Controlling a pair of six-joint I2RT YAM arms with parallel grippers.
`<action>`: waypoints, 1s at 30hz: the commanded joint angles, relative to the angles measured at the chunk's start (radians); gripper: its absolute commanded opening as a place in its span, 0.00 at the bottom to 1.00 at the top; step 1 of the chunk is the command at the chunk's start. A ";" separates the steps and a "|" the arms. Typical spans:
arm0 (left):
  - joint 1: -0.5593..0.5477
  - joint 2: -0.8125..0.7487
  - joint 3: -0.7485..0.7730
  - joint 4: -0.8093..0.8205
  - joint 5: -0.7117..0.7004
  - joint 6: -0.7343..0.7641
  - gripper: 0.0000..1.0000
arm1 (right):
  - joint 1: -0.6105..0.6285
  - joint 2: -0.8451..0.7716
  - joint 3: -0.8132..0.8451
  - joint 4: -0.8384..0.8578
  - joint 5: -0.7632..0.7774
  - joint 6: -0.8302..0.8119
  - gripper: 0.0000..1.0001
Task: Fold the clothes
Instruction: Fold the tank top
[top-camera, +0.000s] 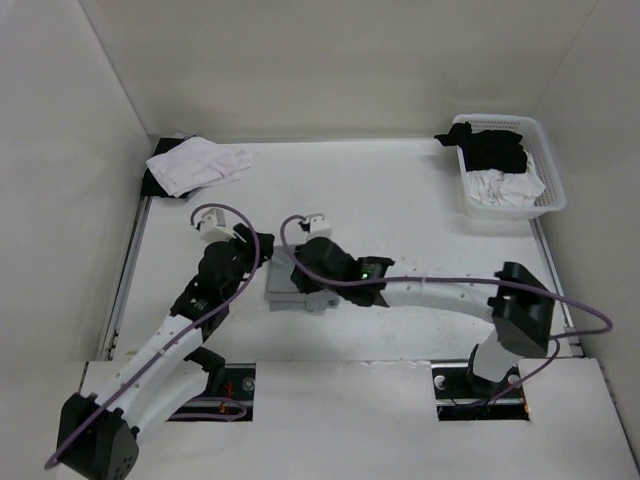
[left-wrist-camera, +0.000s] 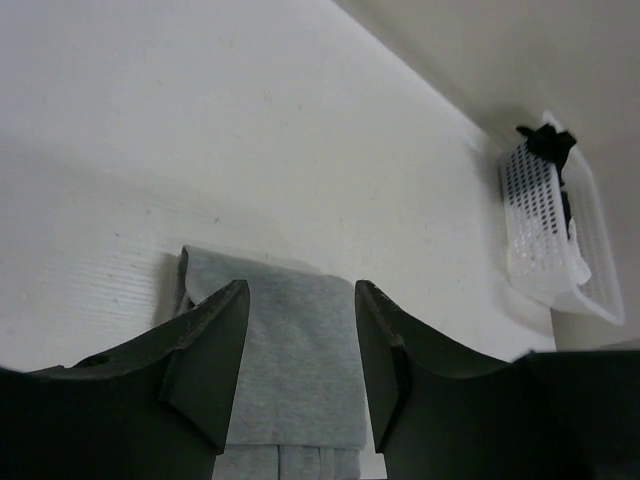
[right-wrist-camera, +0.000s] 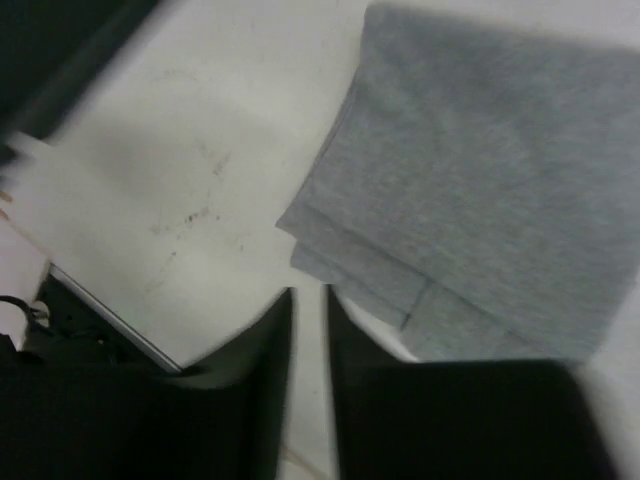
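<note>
Basket (top-camera: 547, 152): white, perforated plastic, at the far right corner of the table. It held a black garment (top-camera: 495, 148) heaped at the far end and a smaller crumpled white garment (top-camera: 507, 186) at the near end.

Table (top-camera: 400, 190): white and matte, with faint scuffs visible in the right wrist view. Plain white walls (top-camera: 330, 60) enclosed it on the left, far and right sides.

A white cloth garment (top-camera: 195, 165) lay loosely bunched at the far left corner.

The grey tank top (right-wrist-camera: 480, 180) lay flat, folded to a compact layered rectangle, near the middle of the table and slightly left of centre.

Left gripper (left-wrist-camera: 300, 295): jaws spread above the grey fabric, with nothing between them.

Right gripper (right-wrist-camera: 308, 295): fingers parted by a narrow slit, with nothing pinched, just beside a corner of the folded top. That view was blurred.
</note>
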 joint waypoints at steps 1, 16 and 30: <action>-0.085 0.107 -0.003 0.101 0.013 -0.026 0.45 | -0.067 -0.120 -0.076 0.088 0.047 -0.022 0.10; -0.343 0.068 -0.044 0.024 -0.194 0.046 0.70 | -0.260 -0.842 -0.742 0.253 0.211 -0.091 0.70; -0.326 -0.050 -0.042 -0.111 -0.179 0.031 0.75 | -0.386 -0.777 -0.824 0.430 0.123 -0.026 0.83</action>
